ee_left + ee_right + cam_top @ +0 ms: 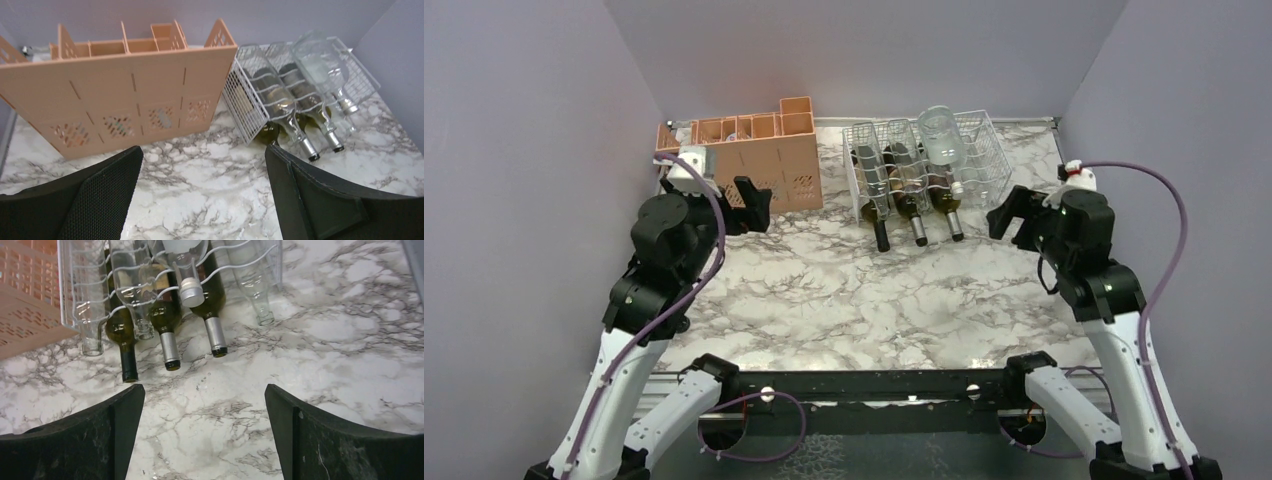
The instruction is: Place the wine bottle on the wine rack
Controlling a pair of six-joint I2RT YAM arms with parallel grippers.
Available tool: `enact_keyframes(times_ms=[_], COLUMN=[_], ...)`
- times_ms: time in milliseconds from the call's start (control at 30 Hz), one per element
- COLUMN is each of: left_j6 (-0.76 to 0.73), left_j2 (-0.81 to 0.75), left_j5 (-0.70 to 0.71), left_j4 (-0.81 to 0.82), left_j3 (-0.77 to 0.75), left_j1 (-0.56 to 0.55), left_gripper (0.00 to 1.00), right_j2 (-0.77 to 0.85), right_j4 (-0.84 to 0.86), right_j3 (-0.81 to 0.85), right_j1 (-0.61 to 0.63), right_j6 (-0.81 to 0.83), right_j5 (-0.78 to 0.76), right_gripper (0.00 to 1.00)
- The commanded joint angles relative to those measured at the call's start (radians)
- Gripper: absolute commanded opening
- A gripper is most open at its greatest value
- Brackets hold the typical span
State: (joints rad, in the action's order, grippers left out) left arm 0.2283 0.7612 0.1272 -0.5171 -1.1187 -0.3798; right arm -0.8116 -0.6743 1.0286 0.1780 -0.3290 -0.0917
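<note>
In the top view, the white wire wine rack [989, 165] is sitting at the far side of the marble table [824, 290], just right of the peach crate [774, 165]. The clear wine bottle [942, 138] is lying on the rack's upper cradles, its neck pointing toward the arms. Beneath it, three dark bottles [918, 228] are lying side by side, their necks sticking out past the rack's front. The left gripper [749, 205] is hovering in front of the crate with its jaws apart and nothing between them. The right gripper [1014, 215] is hanging just beside the rack's front right corner, jaws spread wide and empty, clear of the bottle

In the left wrist view, the left fingers [95, 200] are standing wide apart with only bare marble showing between them. The crate is filling the left of the view, and the rack is sitting close against its right end, with the clear bottle resting on top

In the right wrist view, the right fingers [320, 440] are also gaping over bare marble, holding nothing. Ahead of them, the clear bottle's silver cap [191, 290] is hanging over the dark bottles' shoulders, and a few clear glass necks [262, 312] are poking out of the rack's upper row
</note>
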Motion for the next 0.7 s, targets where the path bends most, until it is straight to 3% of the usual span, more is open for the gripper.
enact_keyframes(times_ms=[0,400,667], left_j6=[-0.066,-0.087,-0.075], left_j2=[-0.069,-0.226,-0.241], left_j5=[0.046,0.197,0.194], left_j4=[-0.002,-0.013,-0.023], left_j3=[-0.094,-0.138,-0.132], left_j1=[0.004,0.004,0.005], left_gripper=[0.99,0.99,0.99], right_j2=[0.104,0.361,0.389], right_j4=[-0.098,-0.033,-0.027], right_j3=[0.072,0.177,0.192], right_j1=[0.0,0.0,-0.001], right_j6=[0.018,0.154,0.165], right_j5=[-0.134,-0.158,-0.132], right_gripper=[0.93,0.94,0.94])
